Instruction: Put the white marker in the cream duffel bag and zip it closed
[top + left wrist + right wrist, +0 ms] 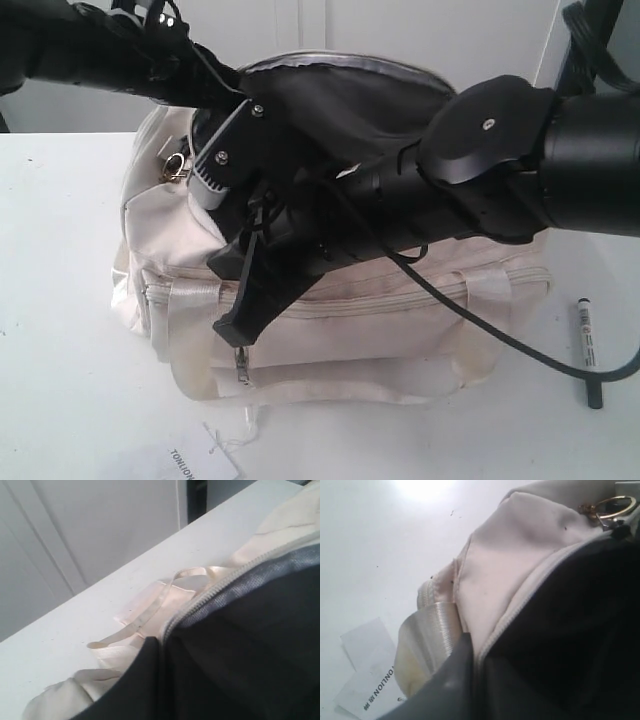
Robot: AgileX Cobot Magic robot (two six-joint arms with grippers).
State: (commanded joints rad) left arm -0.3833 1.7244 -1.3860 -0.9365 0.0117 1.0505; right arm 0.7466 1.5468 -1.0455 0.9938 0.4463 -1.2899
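My left arm (95,50) is matte black, my right arm (590,160) black with a screw-centred round cap (488,125) and thin cable (480,325).

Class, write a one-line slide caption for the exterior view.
Two arms over the open cream duffel bag; white marker lies outside on the table.

1. White table (60,300): plain flat top, carries all the items listed below.
2. Cream duffel bag (380,330): stands on the table about mid-surface, base down, with a pale webbing strap trailing onto the top beside it.
3. White marker (587,345): lies flat on the table on my right-arm side, apart from the bag.
4. White paper tag (200,462): lies flat on the table, print up, near the bag's zip-pocket side.
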